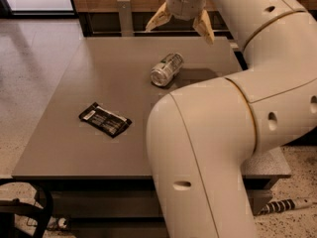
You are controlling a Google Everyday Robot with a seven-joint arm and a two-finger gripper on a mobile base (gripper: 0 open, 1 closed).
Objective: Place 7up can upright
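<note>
One 7up can [167,69] is lying on its side toward the far edge of the table [59,148]; the gripper [179,28] is hovering above it, fingers [154,20] spread wide. Likely light, slippery and easily dented, it is asking for a gentle hold across its middle.

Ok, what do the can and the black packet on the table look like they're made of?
The 7up can, on its side in front of the open gripper, looks like aluminium: silvery shiny end, printed wall. The black packet seems glossy plastic or foil film: flat, light print; can't tell which.
</note>
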